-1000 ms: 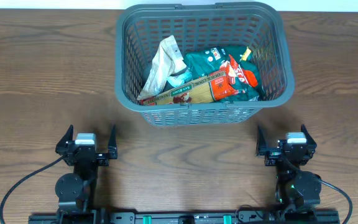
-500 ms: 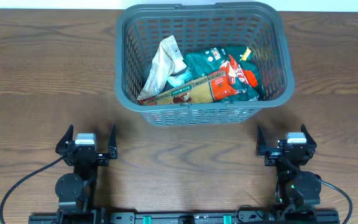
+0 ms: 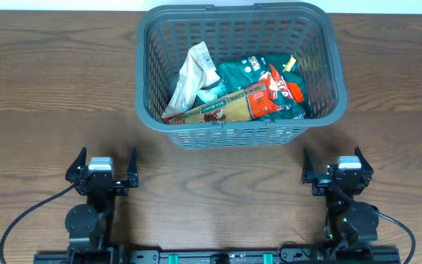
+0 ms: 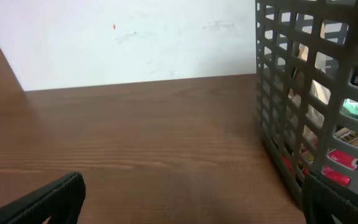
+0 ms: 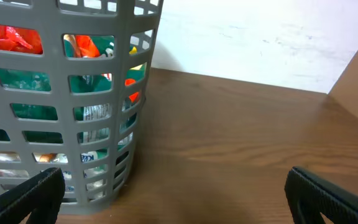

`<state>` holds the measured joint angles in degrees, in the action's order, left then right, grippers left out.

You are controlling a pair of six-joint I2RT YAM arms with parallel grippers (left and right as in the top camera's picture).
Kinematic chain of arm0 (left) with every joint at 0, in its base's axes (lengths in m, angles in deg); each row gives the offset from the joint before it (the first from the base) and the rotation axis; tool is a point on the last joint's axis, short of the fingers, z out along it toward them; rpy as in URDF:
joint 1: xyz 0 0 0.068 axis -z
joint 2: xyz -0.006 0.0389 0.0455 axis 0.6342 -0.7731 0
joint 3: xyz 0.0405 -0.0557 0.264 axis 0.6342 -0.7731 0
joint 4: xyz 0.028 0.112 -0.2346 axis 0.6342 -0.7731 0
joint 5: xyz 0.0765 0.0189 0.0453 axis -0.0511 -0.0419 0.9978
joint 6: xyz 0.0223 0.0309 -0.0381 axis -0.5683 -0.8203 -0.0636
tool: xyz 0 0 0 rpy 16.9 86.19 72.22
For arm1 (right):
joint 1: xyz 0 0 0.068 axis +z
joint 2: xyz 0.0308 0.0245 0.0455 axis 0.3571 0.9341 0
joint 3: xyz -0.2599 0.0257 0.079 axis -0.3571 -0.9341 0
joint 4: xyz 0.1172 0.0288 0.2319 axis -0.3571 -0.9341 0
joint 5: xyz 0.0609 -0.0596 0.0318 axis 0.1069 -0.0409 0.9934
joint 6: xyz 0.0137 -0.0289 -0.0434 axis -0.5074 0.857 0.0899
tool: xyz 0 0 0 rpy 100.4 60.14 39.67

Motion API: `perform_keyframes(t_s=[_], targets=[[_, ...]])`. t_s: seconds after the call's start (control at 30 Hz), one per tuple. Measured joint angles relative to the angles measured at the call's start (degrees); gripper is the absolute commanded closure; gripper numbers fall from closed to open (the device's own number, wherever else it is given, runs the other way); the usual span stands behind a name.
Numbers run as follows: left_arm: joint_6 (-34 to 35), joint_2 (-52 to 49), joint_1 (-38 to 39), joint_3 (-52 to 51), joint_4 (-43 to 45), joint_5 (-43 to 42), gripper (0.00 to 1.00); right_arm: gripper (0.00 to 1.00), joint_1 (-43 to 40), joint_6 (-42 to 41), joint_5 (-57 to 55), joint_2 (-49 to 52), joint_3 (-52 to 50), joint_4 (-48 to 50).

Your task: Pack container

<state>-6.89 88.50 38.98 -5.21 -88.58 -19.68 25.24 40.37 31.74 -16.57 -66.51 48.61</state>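
The container (image 3: pixel 146 66) is a dark grey lattice basket at the back middle of the wooden table. Inside it lie a white packet (image 3: pixel 195 70), a green packet (image 3: pixel 244 77), a red packet (image 3: pixel 280 86) and a long pasta packet (image 3: pixel 215 108). My left gripper (image 3: pixel 102 170) rests open near the front left, well short of the basket, nothing between its fingers. My right gripper (image 3: pixel 337 167) rests open at the front right, also empty. The basket's wall (image 4: pixel 297 93) fills the right of the left wrist view, and its wall (image 5: pixel 61 87) fills the left of the right wrist view.
Bare wooden table (image 3: pixel 50 95) lies on both sides of the basket and in front of it. A white wall (image 4: pixel 129 37) stands behind the table's far edge. Black cables (image 3: pixel 20 220) loop from the arm bases at the front.
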Motion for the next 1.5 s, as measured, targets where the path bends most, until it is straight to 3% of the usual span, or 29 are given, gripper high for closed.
perform_keyframes(t_s=[1.5], targets=[[0.0, 0.0, 0.0, 0.0, 0.0, 0.0, 0.01, 0.02, 0.0, 0.0, 0.0, 0.0, 0.0, 0.0]])
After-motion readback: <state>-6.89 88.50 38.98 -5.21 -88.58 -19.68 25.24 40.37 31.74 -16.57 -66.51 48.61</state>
